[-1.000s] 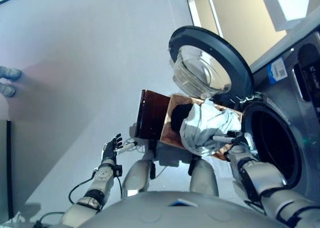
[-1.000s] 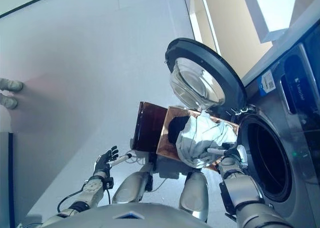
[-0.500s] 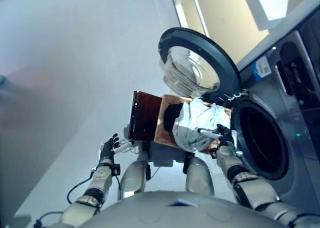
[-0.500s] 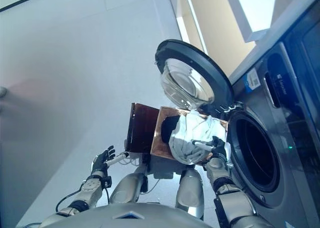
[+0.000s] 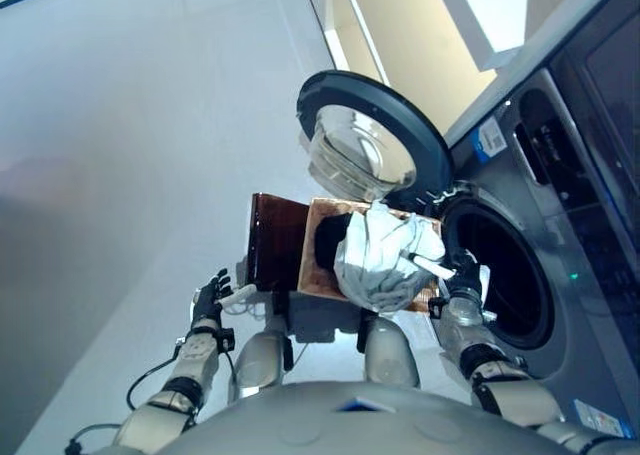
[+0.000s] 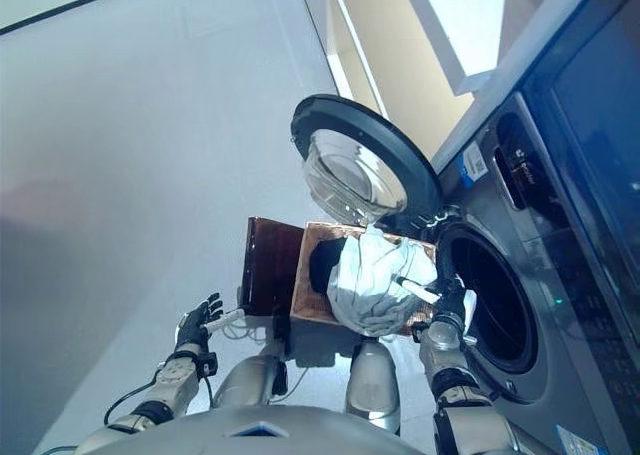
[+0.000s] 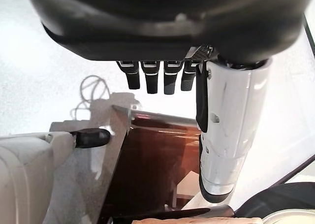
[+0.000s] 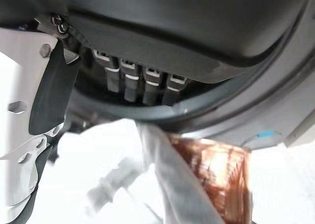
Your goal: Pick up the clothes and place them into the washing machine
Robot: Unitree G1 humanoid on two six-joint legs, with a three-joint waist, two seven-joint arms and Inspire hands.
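A pale grey-white cloth (image 5: 385,255) is heaped in the shallow wicker basket (image 5: 308,265), with a black garment (image 5: 328,240) beside it. The basket rests on the dark brown box (image 5: 268,237) beside the washing machine (image 5: 560,205). The machine's round door (image 5: 370,140) stands open above the basket, and the drum mouth (image 5: 505,280) is dark. My right hand (image 5: 462,277) is at the cloth's right side, between basket and drum mouth, thumb lying against the cloth. In the right wrist view its fingers (image 8: 135,81) are straight above the cloth (image 8: 123,175). My left hand (image 5: 208,300) is open and empty.
The left hand hangs low beside the box's near left corner; the left wrist view shows its straight fingers (image 7: 147,79) above the box (image 7: 157,155). Pale floor (image 5: 120,155) stretches to the left. The machine's front panel (image 5: 530,135) is above the drum.
The whole picture has shifted, so the camera moved. The right hand has risen a little along the cloth's right side toward the drum mouth. The left hand has hardly moved.
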